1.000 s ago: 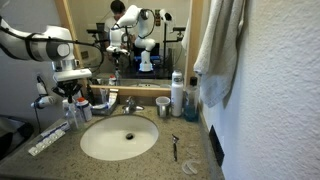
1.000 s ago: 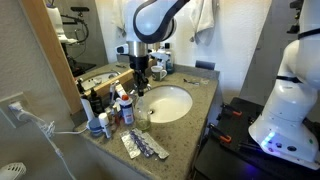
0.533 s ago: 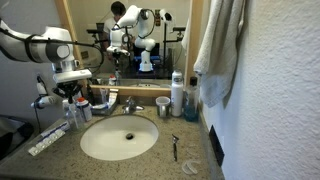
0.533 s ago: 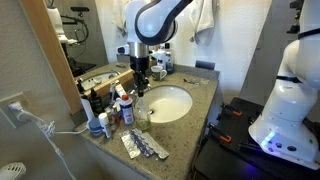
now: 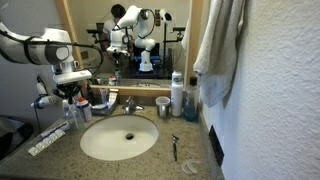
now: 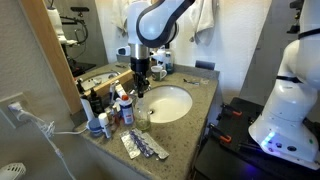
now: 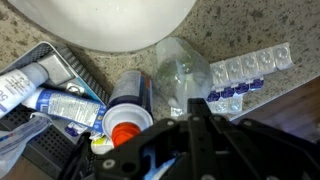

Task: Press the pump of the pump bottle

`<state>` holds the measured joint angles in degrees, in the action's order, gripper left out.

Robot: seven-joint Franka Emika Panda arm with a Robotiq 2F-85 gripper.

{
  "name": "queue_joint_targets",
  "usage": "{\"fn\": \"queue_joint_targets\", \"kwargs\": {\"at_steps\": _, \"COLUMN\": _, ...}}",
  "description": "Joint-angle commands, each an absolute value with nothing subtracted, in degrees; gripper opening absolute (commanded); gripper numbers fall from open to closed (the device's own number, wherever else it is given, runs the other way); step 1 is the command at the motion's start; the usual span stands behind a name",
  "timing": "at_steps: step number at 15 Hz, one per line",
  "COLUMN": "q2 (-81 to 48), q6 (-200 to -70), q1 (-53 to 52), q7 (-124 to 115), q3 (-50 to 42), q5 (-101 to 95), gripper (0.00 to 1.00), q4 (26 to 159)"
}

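The pump bottle [image 7: 183, 72] is small and clear. In the wrist view I see it from above, standing on the granite counter between the sink and the blister packs. Its pale pump [image 7: 181, 68] is hard to make out through the plastic. My gripper [image 7: 198, 106] hangs just above it with the dark fingers together and nothing between them. In an exterior view the gripper [image 6: 142, 82] hovers over the clutter left of the sink, with the clear bottle [image 6: 144, 116] below it. The gripper also shows in an exterior view [image 5: 72, 90].
A white sink [image 5: 120, 138] fills the counter middle. An orange-topped can [image 7: 128, 122] and tubes in a black basket [image 7: 55, 100] crowd the bottle. Blister packs [image 7: 245, 75] lie beside it. A tall white bottle [image 5: 177, 95], a dark blue bottle [image 5: 190, 102], a metal cup [image 5: 162, 105] and a razor [image 5: 175, 147] stand farther off.
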<state>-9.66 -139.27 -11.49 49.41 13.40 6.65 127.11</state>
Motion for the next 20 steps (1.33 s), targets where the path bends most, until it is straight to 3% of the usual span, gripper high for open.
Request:
{"fn": "queue_joint_targets", "kwargs": {"at_steps": 1, "q2": -13.9, "q6": -144.6, "q1": -10.8, "q7": 51.6, "q3": 14.3, "q5": 6.4, "gripper": 0.04, "q4": 131.0}}
{"fn": "queue_joint_targets", "kwargs": {"at_steps": 20, "q2": -12.9, "q6": -147.6, "q1": -11.2, "q7": 51.5, "q3": 14.8, "q5": 6.4, "gripper": 0.05, "q4": 132.8}}
